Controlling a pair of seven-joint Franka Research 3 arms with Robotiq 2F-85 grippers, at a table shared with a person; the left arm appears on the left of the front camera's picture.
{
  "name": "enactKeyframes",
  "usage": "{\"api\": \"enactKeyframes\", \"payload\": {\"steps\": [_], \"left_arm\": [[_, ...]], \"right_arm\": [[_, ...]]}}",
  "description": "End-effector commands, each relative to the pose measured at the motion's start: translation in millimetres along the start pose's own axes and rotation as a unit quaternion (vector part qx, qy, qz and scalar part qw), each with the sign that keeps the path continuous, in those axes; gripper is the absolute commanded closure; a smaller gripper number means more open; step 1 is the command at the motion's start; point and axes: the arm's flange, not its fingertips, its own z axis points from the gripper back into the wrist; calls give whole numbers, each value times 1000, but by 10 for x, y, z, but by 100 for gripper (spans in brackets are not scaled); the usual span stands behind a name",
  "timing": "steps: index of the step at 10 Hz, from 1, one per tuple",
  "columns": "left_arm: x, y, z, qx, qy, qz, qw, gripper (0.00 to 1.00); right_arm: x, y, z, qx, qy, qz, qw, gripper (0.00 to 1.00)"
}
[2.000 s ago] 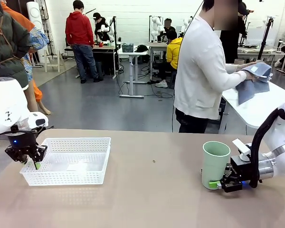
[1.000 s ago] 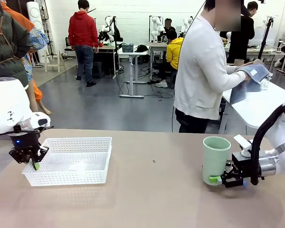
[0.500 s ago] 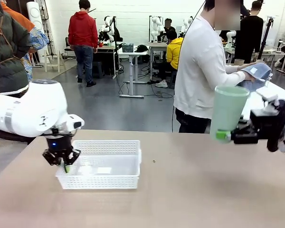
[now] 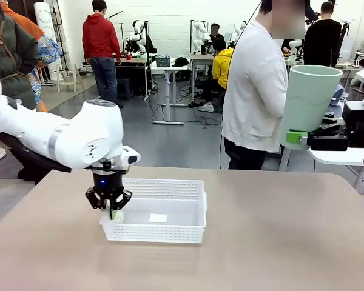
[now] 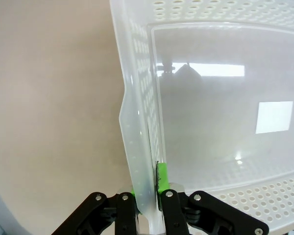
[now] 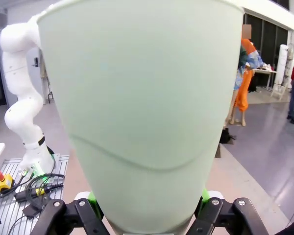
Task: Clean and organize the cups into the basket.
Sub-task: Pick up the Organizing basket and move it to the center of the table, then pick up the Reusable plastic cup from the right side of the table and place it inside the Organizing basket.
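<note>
Basket (image 4: 161,218) sits centrally on the table (image 4: 279,242), its left wall pinched in the left gripper's (image 4: 112,212) closed jaws. Right gripper (image 4: 295,140) clamps the mint cup (image 4: 309,97) upright, seemingly well above the table's right edge. Open tabletop surrounds the basket.

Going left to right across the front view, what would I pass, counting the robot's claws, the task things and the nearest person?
left claw, clamped on the basket's left wall → white basket → person in a white top → pale mint cup, held off the table in the right claw
</note>
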Motion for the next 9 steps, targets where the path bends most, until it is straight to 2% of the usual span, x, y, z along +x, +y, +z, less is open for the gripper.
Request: {"api": "enactKeyframes", "payload": {"steps": [1,2,6,9], "left_arm": [[36,-396,-136,17,12,-8,1000,100],[51,-535,-93,14,12,-12,1000,100],[124,-940,105,-13,19,-11,1000,100],[123,-1070,151,-23,19,0,1000,100]], "right_arm": [[-25,57,-31,-40,-7,-21,999,100],[0,0,0,0,0,0,1000,100],[0,0,0,0,0,0,1000,100],[0,0,0,0,0,0,1000,100]]}}
